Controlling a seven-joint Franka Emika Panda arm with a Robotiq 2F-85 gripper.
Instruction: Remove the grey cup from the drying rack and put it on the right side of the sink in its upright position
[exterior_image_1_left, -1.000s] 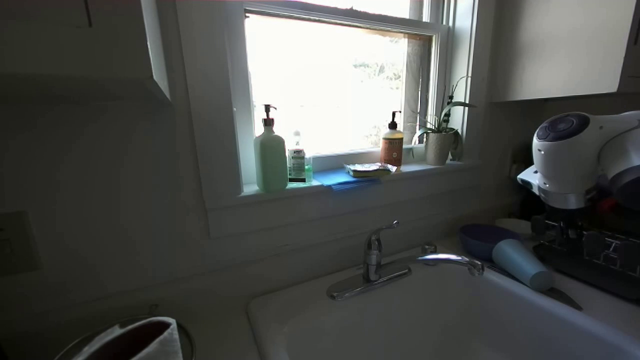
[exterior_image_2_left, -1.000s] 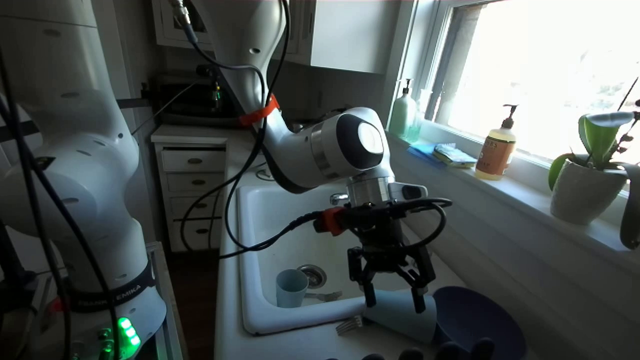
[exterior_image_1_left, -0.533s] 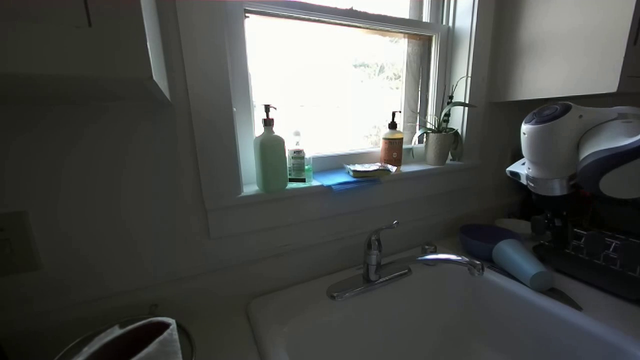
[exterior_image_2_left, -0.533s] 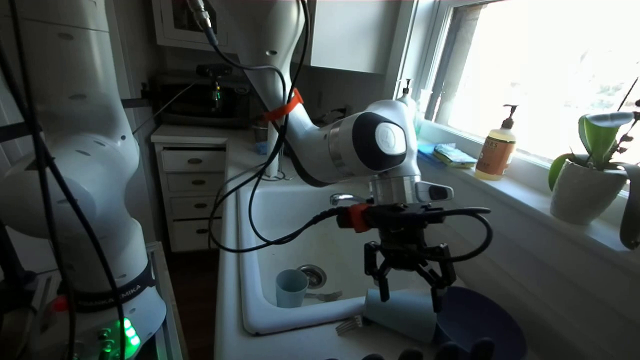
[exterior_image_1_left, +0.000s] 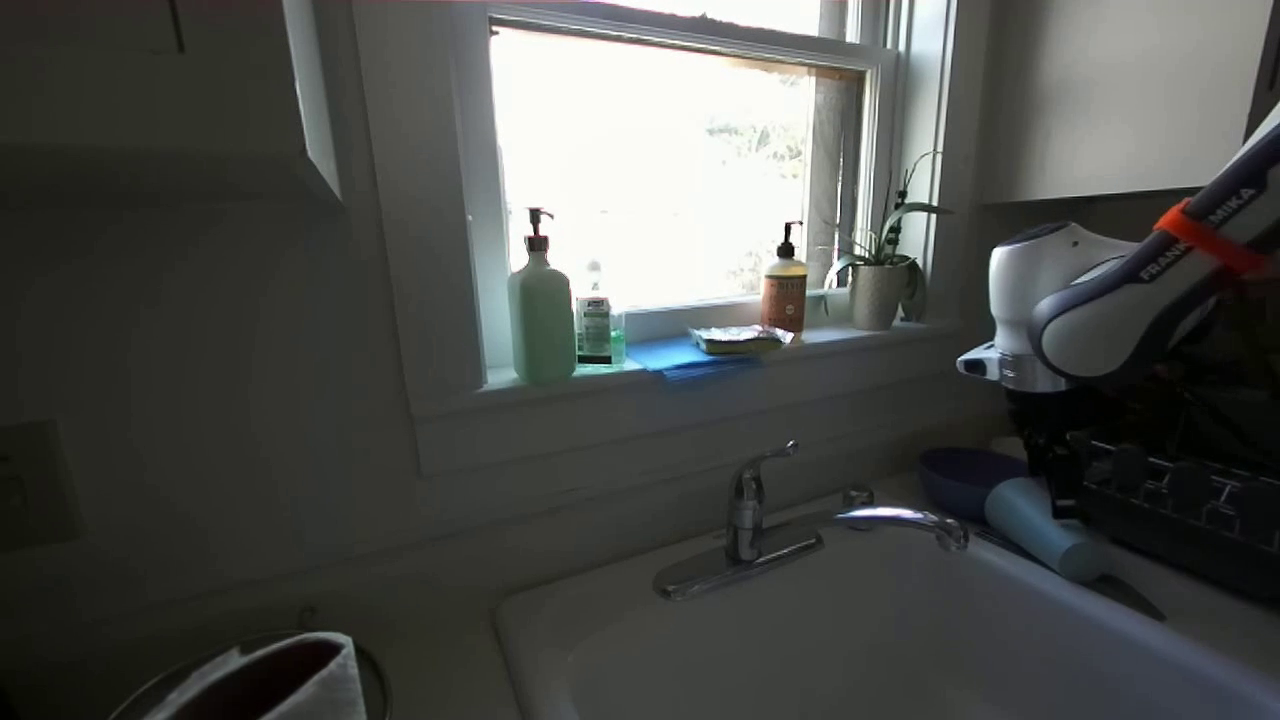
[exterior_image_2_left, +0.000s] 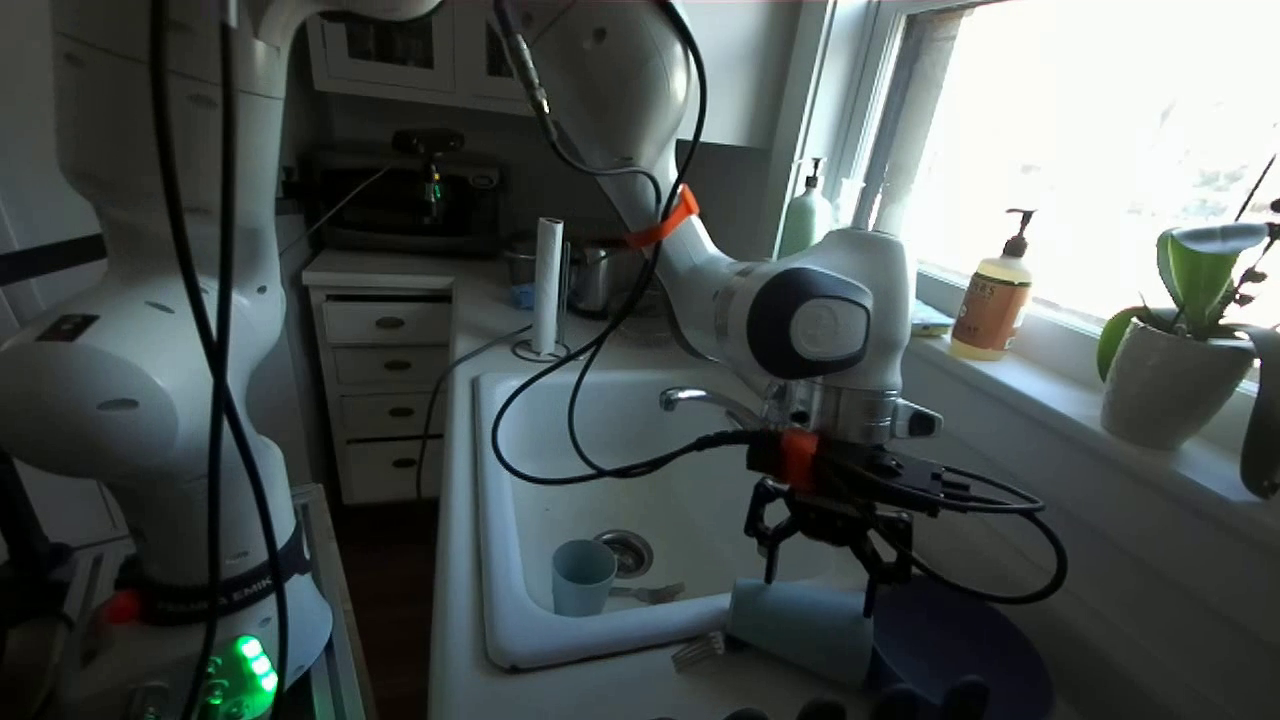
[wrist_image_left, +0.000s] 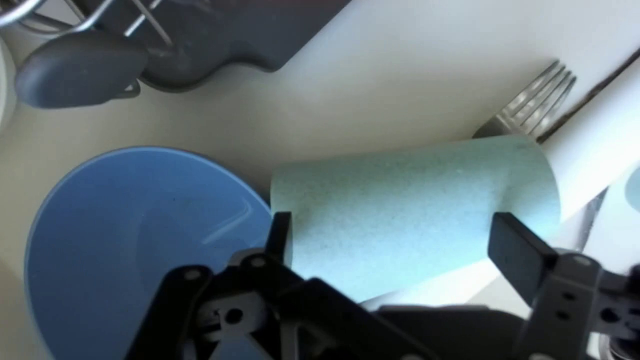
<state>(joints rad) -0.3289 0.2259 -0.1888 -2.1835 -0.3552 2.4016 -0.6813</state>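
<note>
Your gripper hangs released over the grey cup, its two fingers spread wide and pointing down. In the wrist view you see one fingertip by the cup's wider end and the other toward its narrower end; whether either touches the cup, you cannot tell. The cup itself lies on its side on the counter, outside the drying rack, with its narrower end at the rim of the sink. Just beside the cup's wider end you have the blue bowl, though contact between them can't be made out. By the narrower end a fork shows its tines, partly hidden by the cup. The rack stands near the cup but apart from it, its dark tray and wires in your wrist view. Past the cup's narrower end, down in the sink, there is a second tumbler of much the same colour, with another fork and the drain close by. The chrome faucet rises from the sink's ledge, farther from the cup. Higher than the cup, on the windowsill, you see a pump bottle and a potted plant.
</note>
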